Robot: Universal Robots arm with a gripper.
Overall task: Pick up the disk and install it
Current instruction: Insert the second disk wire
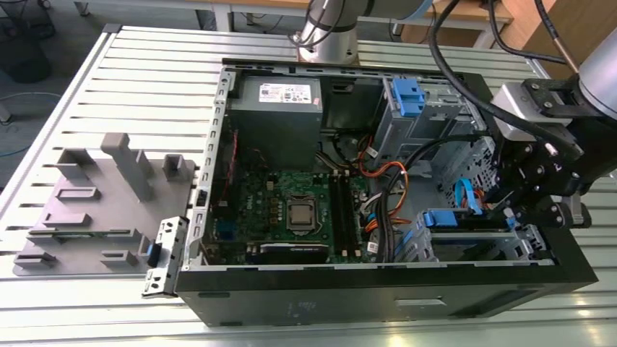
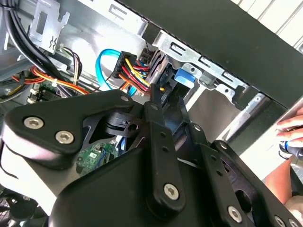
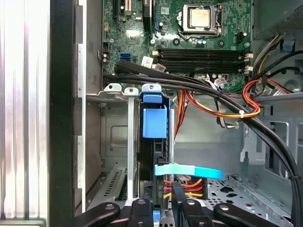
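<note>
Disk (image 3: 155,124): standing edgewise inside the grey cage (image 3: 113,137), blue handle facing the motherboard (image 3: 189,35).
Cage: sitting in a corner of the open case (image 1: 386,293).
Gripper (image 3: 161,202): hovering at the disk's cabled end; grip state proving impossible to tell.

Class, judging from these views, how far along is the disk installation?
Done: the disk sits in a slot of the drive cage, blue handle showing. In hand: the gripper is right at the disk's end, beside the cables. Left: the gripper is not yet clear of the case; whether the disk is fully seated cannot be told.
</note>
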